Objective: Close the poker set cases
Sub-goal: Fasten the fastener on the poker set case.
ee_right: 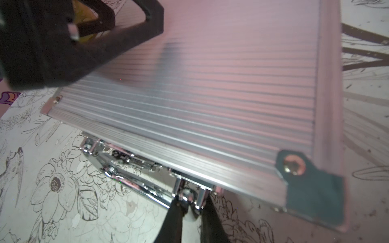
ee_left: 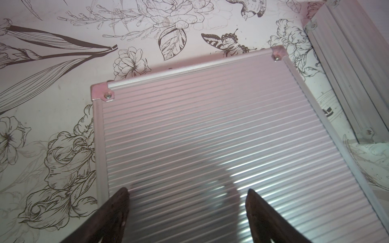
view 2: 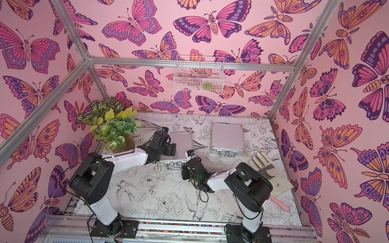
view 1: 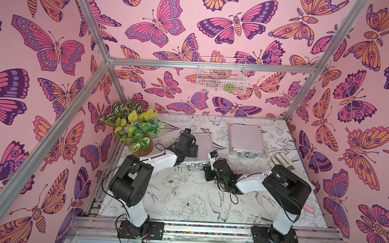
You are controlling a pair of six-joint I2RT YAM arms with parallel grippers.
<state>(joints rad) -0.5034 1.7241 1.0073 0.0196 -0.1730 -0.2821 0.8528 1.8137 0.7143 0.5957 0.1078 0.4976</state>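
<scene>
Both lids are down, so the step in hand looks like latching rather than lowering. The near poker set case (view 1: pixel 202 148) lies flat on the tabletop (view 1: pixel 184 195) between the two arms, with its ribbed lid shut and no lining showing. The left gripper (ee_left: pixel 187 199) hangs over that lid with its jaws spread wide and nothing between them, placed to press the lid down.

The right gripper (ee_right: pixel 192 203) is at the front edge of the same case. Its fingers are drawn narrow, with a chrome latch (ee_right: pixel 189 196) between them just beside the end of the handle (ee_right: pixel 136 178), and they appear to pinch it.

The next move probably calls for swinging that latch up onto the lid's edge while the left arm keeps the lid seated. The latch at the other end of the handle would then need the same treatment, and it is too blurred to tell whether it is fastened.

The far poker set case (view 1: pixel 245 139) sits well apart toward the back right, lid flat and latches facing the arms. Whether they are fastened cannot be told.

A potted plant (view 1: pixel 135 127) stands close beside the left arm and could crowd its elbow. A pale glove (view 1: pixel 283 162) and a pink-handled tool (view 2: pixel 281 205) lie by the right arm's base, clear of both cases. A wire basket (view 1: pixel 221 75) hangs on the back wall, out of the way.
</scene>
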